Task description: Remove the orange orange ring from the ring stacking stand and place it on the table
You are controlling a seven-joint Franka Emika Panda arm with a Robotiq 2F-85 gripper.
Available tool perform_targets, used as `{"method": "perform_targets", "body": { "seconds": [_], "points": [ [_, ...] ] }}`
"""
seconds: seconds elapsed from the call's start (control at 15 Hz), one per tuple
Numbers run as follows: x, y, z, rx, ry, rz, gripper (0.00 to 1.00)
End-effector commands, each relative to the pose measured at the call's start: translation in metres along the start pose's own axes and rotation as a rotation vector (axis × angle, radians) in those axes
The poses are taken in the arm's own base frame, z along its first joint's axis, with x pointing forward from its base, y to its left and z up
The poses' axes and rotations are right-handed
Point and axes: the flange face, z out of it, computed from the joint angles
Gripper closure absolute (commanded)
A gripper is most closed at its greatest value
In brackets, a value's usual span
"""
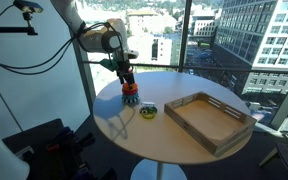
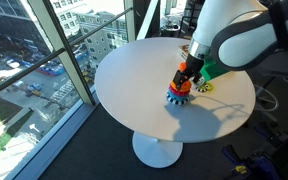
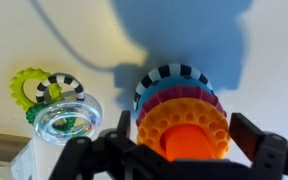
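Round pale beige table [image 1: 189, 140] by tall windows [image 1: 206, 30] carries the toy ring stacking stand [image 2: 178, 96]; the small orange plastic ring [image 3: 182, 120] sits topmost on it. Black gripper [image 3: 185, 138] straddles that ring, jaws spread, apparently not touching.

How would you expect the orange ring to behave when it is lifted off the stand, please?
The orange ring looks like moulded plastic, so probably stiff and light. Its bumpy rim should give the fingers some grip. Being round, it might roll if set on edge on the table.

Obstacle — yellow-green ring [image 3: 62, 112] beside stand [image 3: 188, 143]
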Motion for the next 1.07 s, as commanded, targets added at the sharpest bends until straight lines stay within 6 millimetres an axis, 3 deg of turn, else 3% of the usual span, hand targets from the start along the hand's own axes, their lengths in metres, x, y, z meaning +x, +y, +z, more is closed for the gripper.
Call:
{"method": "perform_targets", "body": {
  "seconds": [0.0,0.67,0.73,1.0],
  "points": [
    [0.011,-0.005,0.002,-0.008,0.030,0.008,0.00],
    [0.016,-0.003,0.016,0.020,0.054,0.016,0.00],
    [0.016,-0.002,0.017,0.021,0.055,0.018,0.25],
    [0.017,-0.003,0.010,0.026,0.065,0.020,0.40]
  ]
}}
